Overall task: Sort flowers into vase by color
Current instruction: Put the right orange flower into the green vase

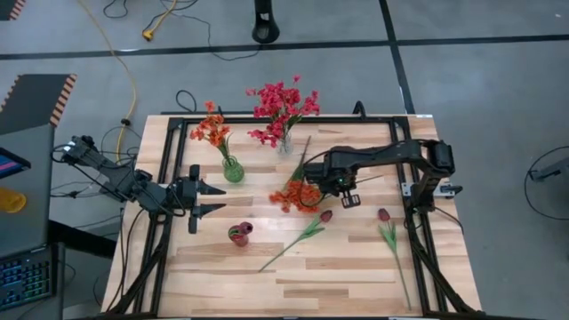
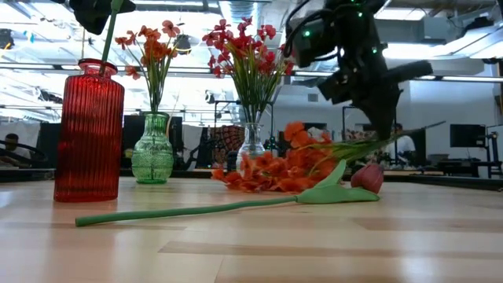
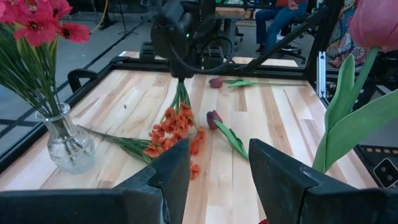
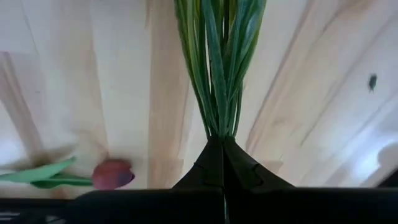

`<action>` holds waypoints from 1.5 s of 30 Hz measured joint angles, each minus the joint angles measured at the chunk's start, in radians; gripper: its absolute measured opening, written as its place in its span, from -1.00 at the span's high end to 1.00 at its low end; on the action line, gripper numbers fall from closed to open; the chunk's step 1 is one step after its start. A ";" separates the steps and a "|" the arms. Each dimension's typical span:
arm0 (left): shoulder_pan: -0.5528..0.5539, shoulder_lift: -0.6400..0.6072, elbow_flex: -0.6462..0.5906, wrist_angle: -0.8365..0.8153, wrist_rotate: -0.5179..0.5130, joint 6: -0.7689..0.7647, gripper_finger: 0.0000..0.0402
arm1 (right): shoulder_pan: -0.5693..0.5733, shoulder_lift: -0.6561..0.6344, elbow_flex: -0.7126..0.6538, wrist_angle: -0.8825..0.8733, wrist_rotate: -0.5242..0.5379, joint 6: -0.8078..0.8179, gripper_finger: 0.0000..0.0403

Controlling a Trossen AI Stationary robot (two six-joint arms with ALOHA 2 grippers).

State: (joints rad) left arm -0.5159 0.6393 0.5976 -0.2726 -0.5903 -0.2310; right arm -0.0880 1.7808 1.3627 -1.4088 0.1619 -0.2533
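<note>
right gripper (image 4: 222,152) clamps orange spray (image 1: 298,196) mid-table, far from edges.

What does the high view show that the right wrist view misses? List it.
Only the high view: the three vases, the left end effector open near the red vase, and the orange blossoms. Only the right wrist view: the right end effector shut on the orange spray's stems. Both: a loose tulip on the table.

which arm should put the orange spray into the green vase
Right. The right gripper has its jaws shut on the orange spray's stems. The green vase stands nearby. The left gripper waits open by the red vase.
</note>
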 joint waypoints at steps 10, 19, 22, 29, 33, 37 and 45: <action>0.000 0.000 0.000 0.002 -0.001 -0.001 0.24 | 0.023 -0.185 0.002 -0.093 0.068 0.146 0.92; 0.000 0.000 0.000 0.002 0.000 0.000 0.24 | 0.080 -0.424 0.002 -0.091 0.073 0.281 0.92; 0.000 0.000 0.000 0.002 -0.001 0.000 0.24 | 0.100 -0.497 0.002 -0.089 0.078 0.331 0.92; 0.000 0.000 0.000 0.002 0.000 0.001 0.24 | 0.137 -0.640 0.002 -0.087 0.132 0.424 0.92; 0.000 0.000 0.000 0.002 0.000 0.001 0.24 | 0.148 -0.703 0.002 -0.087 0.168 0.447 0.92; 0.000 0.000 0.000 0.002 0.000 0.001 0.24 | 0.148 -0.747 0.002 -0.060 0.187 0.464 0.92; 0.000 0.032 0.000 0.079 -0.088 0.038 0.24 | 0.147 -0.767 0.002 0.206 0.188 0.320 0.92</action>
State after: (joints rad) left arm -0.5156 0.6712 0.5972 -0.1933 -0.6787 -0.1934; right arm 0.0593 1.0142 1.3651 -1.2024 0.3496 0.0668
